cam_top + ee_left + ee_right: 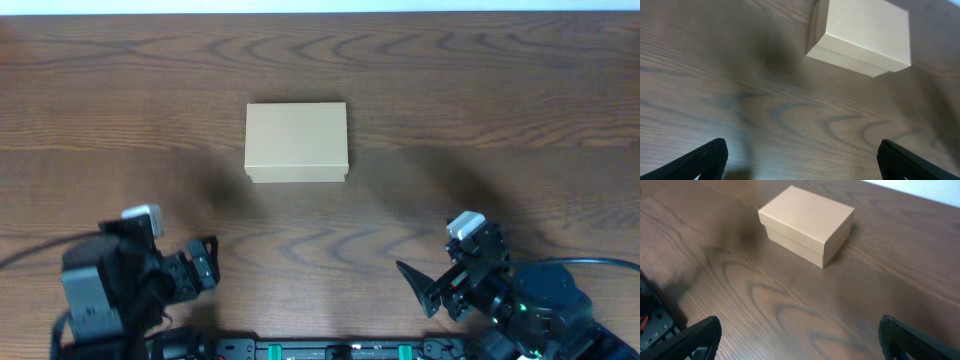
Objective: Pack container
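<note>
The container (pixel 296 141) is a plain tan cardboard box with its lid shut, standing on the wooden table a little left of centre. It also shows in the left wrist view (pixel 862 35) and in the right wrist view (pixel 807 222). My left gripper (pixel 205 262) is open and empty near the table's front left, well short of the box; its fingers spread wide in the left wrist view (pixel 800 160). My right gripper (pixel 425 285) is open and empty at the front right, fingers wide apart in the right wrist view (pixel 800 337).
The wooden table (pixel 500 120) stretches to a pale far edge at the top. The dark arm bases and a black rail (pixel 320 350) sit along the front edge.
</note>
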Available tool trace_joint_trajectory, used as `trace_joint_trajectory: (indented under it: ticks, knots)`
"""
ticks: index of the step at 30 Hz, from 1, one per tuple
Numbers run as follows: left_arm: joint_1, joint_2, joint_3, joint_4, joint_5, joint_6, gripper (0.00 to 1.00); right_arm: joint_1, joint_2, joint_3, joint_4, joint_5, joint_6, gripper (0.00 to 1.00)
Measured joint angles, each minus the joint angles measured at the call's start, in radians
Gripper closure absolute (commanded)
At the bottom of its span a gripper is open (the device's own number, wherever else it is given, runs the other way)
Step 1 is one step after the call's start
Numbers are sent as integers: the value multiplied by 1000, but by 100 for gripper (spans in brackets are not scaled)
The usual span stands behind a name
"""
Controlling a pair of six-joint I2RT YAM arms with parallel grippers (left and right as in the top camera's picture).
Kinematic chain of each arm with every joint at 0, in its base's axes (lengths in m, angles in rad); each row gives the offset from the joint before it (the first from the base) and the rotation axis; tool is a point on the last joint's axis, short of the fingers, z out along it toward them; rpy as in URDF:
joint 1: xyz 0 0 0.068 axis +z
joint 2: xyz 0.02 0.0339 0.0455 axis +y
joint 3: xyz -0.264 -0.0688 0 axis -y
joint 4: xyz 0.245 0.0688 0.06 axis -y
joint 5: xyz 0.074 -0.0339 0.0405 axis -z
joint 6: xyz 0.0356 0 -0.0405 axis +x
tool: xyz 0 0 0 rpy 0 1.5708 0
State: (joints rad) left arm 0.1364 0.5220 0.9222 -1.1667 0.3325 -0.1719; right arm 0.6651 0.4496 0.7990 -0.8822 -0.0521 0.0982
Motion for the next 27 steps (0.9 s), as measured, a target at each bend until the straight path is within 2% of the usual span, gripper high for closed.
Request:
trace_joint_trajectory:
  ticks: [5,13,19,27]
  knots:
    - [0,-114,-68,43,13,-113,4,0,0,-3,-48,0,5,1]
    - [0,-121,-70,34,25,-300,5,0,0,-3,-122,0,5,1]
    - [0,-121,-71,30,-30,-330,5,0,0,-4,-152,0,5,1]
    - [0,-123,-73,110,-192,-306,5,0,0,-4,-158,0,5,1]
